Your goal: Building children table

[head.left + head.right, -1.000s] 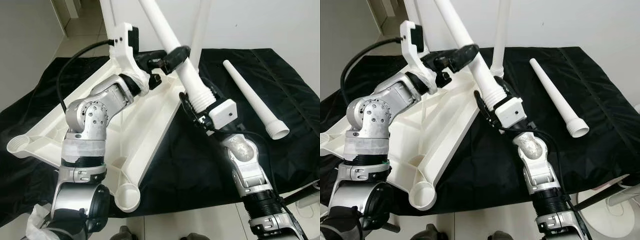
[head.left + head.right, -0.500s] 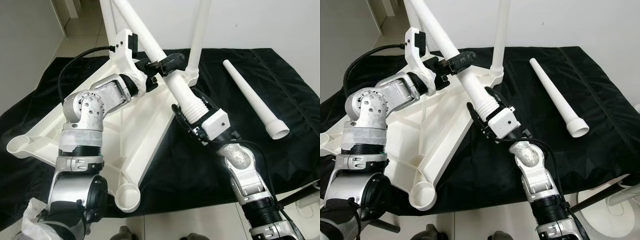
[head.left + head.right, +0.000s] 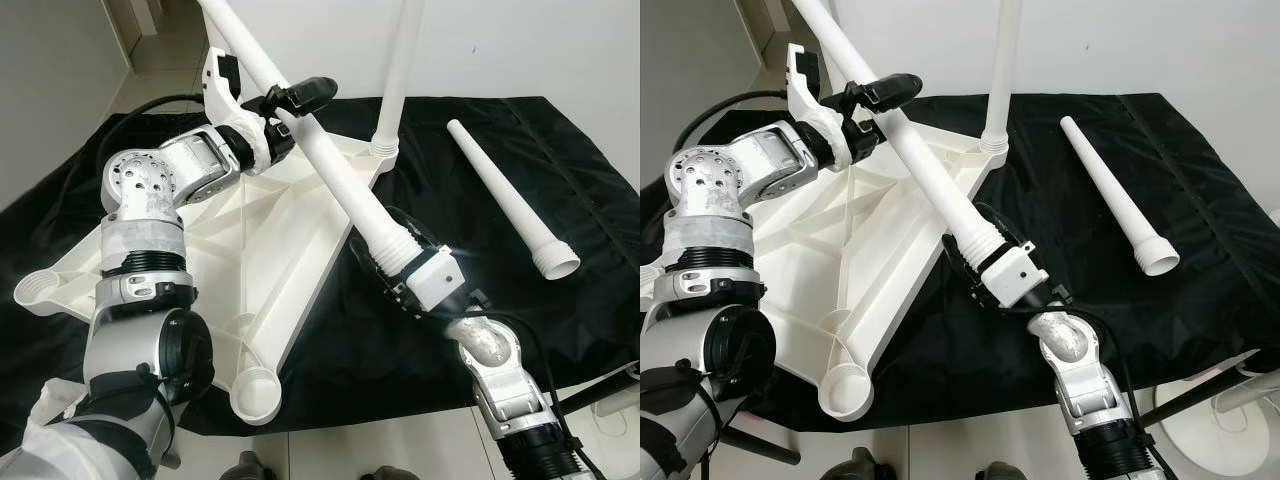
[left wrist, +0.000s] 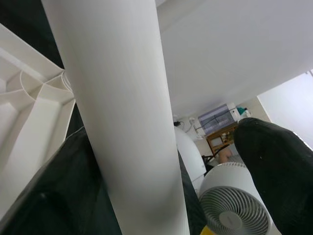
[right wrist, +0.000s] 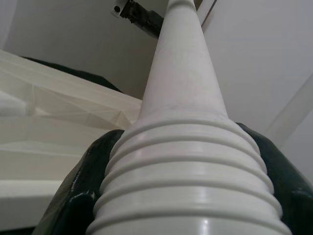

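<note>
The right pincer (image 3: 392,262) pinches a leg (image 3: 330,165) by its threaded end. The left pincer (image 3: 290,100) is open around it higher up.

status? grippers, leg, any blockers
Right gripper shut on table leg at its threaded end. Left gripper is open around the shaft higher up. Tabletop lies upside down, two legs fitted.

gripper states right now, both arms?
Left gripper: open around the white table leg, upper shaft.
Right gripper: shut on the same leg's threaded end.
</note>
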Motion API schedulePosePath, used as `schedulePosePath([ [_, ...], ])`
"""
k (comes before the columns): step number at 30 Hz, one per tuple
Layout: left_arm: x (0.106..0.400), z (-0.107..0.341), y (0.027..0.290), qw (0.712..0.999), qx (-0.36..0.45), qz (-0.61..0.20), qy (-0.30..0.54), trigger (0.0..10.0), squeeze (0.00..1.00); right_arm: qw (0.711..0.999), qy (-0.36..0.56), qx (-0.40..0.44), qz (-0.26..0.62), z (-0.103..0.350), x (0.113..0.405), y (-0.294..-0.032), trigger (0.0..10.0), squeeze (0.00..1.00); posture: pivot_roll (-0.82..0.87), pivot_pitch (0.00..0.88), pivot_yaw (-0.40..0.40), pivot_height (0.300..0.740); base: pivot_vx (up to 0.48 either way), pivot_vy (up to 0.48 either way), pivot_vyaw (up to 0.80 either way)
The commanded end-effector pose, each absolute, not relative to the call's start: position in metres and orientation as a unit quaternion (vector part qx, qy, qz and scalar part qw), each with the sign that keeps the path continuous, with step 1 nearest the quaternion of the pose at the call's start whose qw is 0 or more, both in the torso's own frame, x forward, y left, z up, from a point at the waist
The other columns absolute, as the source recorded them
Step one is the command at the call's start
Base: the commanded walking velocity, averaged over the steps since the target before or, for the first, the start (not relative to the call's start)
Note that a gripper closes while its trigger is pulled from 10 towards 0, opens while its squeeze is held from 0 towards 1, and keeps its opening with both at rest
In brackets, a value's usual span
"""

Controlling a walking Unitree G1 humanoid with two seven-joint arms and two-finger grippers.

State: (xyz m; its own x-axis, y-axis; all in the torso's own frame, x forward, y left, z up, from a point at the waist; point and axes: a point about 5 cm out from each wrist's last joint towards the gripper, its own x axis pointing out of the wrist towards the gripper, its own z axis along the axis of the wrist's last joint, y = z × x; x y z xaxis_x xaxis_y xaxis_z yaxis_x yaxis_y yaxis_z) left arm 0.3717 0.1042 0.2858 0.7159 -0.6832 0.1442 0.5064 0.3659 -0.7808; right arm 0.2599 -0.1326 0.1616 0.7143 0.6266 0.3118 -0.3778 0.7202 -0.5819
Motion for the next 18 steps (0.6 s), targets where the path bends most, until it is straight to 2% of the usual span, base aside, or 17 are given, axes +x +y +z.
schedulePosePath([
  [1, 0.3727, 0.2957, 0.1024, 0.815, -0.436, -0.370, 0.093, 10.0, 0.00, 0.886, -0.244, -0.261, 0.295, 0.1567, 0.2568, -0.1321, 10.0, 0.00, -0.15, 0.000, 0.099, 0.740, 0.000, 0.000, 0.00],
  [5, 0.3755, 0.2961, 0.0997, 0.809, -0.445, -0.370, 0.102, 10.0, 0.00, 0.880, -0.241, -0.277, 0.301, 0.1546, 0.2554, -0.1356, 10.0, 0.00, -0.16, 0.000, 0.112, 0.740, 0.000, 0.000, 0.00],
  [6, 0.3765, 0.2964, 0.0990, 0.806, -0.451, -0.369, 0.105, 5.9, 0.00, 0.878, -0.241, -0.283, 0.302, 0.1541, 0.2554, -0.1365, 10.0, 0.00, -0.17, 0.000, 0.115, 0.740, 0.000, 0.000, 0.00],
  [7, 0.3765, 0.2964, 0.0990, 0.806, -0.451, -0.369, 0.105, 5.9, 0.00, 0.878, -0.241, -0.283, 0.302, 0.1541, 0.2554, -0.1365, 10.0, 0.00, -0.17, 0.000, 0.115, 0.740, 0.000, 0.000, 0.00],
  [8, 0.3776, 0.2969, 0.0994, 0.804, -0.456, -0.366, 0.109, 2.4, 0.00, 0.876, -0.240, -0.288, 0.304, 0.1538, 0.2559, -0.1367, 10.0, 0.00, -0.17, 0.000, 0.121, 0.740, 0.000, 0.000, 0.00],
  [9, 0.3786, 0.2978, 0.1000, 0.801, -0.463, -0.364, 0.110, 0.0, 0.00, 0.874, -0.240, -0.293, 0.305, 0.1537, 0.2566, -0.1374, 10.0, 0.00, -0.17, 0.000, 0.121, 0.740, 0.000, 0.000, 0.00],
  [18, 0.3825, 0.3022, 0.1071, 0.791, -0.491, -0.352, 0.102, 0.0, 0.00, 0.878, -0.231, -0.285, 0.307, 0.1537, 0.2603, -0.1400, 10.0, 0.00, -0.16, 0.000, 0.122, 0.740, 0.000, 0.000, 0.00],
])
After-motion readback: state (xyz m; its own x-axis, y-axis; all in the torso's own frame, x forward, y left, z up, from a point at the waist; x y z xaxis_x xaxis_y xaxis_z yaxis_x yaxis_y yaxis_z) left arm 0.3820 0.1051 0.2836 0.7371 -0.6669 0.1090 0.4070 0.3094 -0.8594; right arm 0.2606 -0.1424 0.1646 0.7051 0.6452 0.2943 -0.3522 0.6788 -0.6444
